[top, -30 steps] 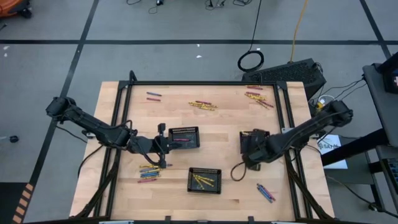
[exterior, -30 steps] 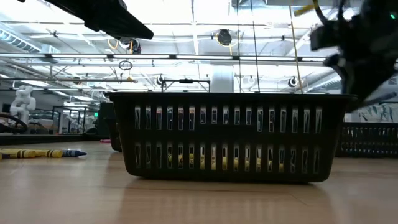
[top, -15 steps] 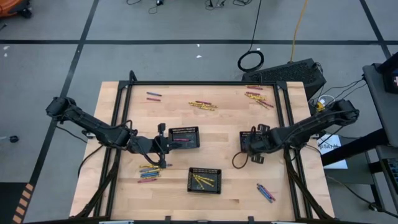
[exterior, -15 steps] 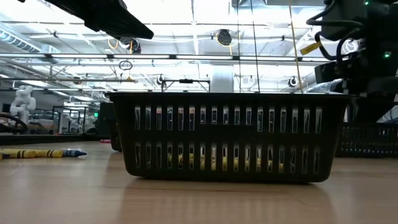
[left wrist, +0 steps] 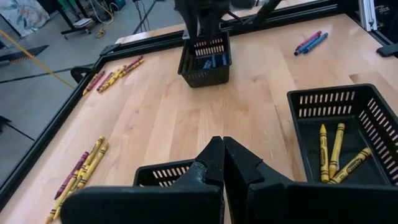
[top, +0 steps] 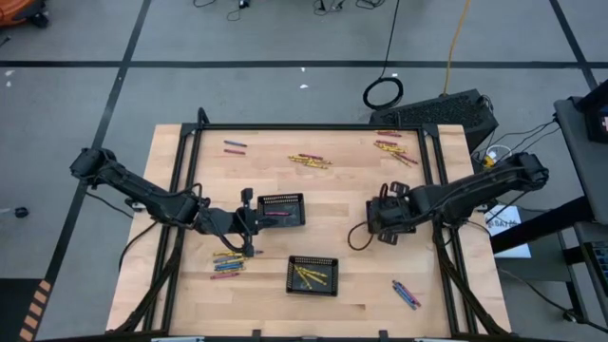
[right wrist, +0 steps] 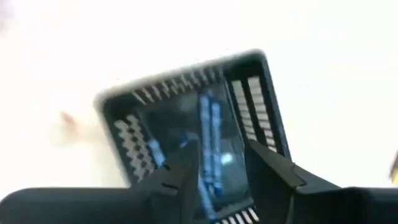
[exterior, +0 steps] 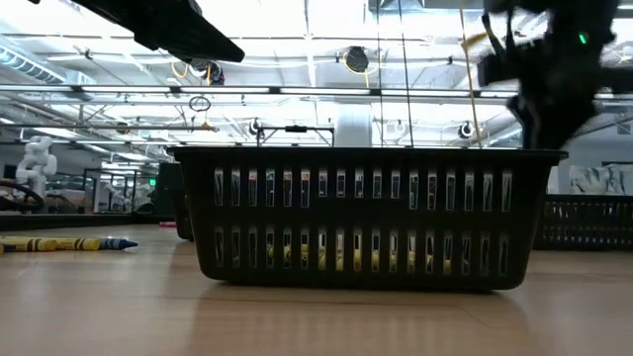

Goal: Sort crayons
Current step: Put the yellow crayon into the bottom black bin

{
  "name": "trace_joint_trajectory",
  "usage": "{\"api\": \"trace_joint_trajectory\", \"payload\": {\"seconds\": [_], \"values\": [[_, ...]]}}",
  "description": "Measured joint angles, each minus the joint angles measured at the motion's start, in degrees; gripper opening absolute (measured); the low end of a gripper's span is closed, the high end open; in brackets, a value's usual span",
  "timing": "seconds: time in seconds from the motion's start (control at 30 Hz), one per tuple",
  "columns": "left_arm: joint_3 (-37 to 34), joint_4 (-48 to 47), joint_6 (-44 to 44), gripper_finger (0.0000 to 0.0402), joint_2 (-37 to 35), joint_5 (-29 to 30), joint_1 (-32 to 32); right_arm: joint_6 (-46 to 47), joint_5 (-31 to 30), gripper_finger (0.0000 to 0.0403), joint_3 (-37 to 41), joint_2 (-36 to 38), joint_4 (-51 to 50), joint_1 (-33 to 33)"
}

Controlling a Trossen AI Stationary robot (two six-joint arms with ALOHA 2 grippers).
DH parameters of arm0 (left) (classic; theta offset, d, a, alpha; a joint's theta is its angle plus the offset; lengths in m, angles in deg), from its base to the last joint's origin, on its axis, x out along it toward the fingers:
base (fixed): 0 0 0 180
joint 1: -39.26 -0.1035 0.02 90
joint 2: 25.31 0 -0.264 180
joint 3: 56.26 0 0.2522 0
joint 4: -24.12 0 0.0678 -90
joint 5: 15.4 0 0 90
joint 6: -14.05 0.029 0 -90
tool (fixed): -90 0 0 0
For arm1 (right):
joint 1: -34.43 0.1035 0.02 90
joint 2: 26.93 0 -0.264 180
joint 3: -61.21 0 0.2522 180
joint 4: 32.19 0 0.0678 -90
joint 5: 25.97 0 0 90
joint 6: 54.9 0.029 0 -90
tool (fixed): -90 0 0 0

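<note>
Crayons lie in loose groups on the wooden table: yellow ones (top: 310,161) at the far middle, yellow and red ones (top: 394,150) far right, a mixed group (top: 228,261) near left, and blue and pink ones (top: 406,294) near right. My right gripper (right wrist: 221,171) is open above a black tray (right wrist: 186,118) that holds blue crayons (right wrist: 208,124). My left gripper (left wrist: 222,155) is shut with nothing in it, beside the tray (top: 281,211) that holds a pink crayon. A third tray (top: 313,275) holds yellow crayons.
A black frame (top: 190,161) runs around the table's edges. In the low view the yellow-crayon tray (exterior: 361,218) fills the middle, and a yellow and a blue crayon (exterior: 64,242) lie to its left. A pink and blue pair (top: 235,145) lies at the far left.
My right gripper has gone a little toward the table's far edge and upward, staying over the tray with the blue crayons. My left arm has kept still.
</note>
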Motion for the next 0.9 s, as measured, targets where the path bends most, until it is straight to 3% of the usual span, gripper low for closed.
{"api": "trace_joint_trajectory", "payload": {"seconds": [0.13, 0.27, 0.3, 0.37, 0.47, 0.7, 0.9], "values": [[0.0, -0.01, 0.01, 0.0002, 0.0, 0.0, 0.0, -3.66, -4.25, 0.0119, -4.71, 0.02, 4.52, 0.03], [0.0, 0.72, 0.22, 0.0002, 0.47, -0.07, -0.04, -10.96, -15.48, 0.0113, -4.17, 0.02, 23.56, -0.41], [0.0, 0.68, 0.24, 0.0002, 0.79, -0.13, -0.04, -14.6, -13.75, 0.011, -3.41, -0.05, 28.8, -1.25], [0.0, 0.59, 0.22, 0.0002, 1.62, -0.34, -0.04, -20.42, -3.98, 0.0104, -2.07, -1.06, 37.97, -4.56], [0.0, 0.6, 0.24, 0.0001, 3.3, -0.35, -0.04, -22.96, 7.15, 0.0095, -0.68, -4.16, 47.4, -11.88], [0.0, 0.28, 0.19, 0.0002, 4.93, -0.33, 0.14, -24.88, 15.85, 0.0098, -1.98, -17.71, 52.69, -28.52], [-0.02, -5.37, -1.13, 0.0001, 0.85, -0.19, 2.81, -31.05, 18.03, 0.0125, -6.14, -29.09, 52.02, -34.75]]}}
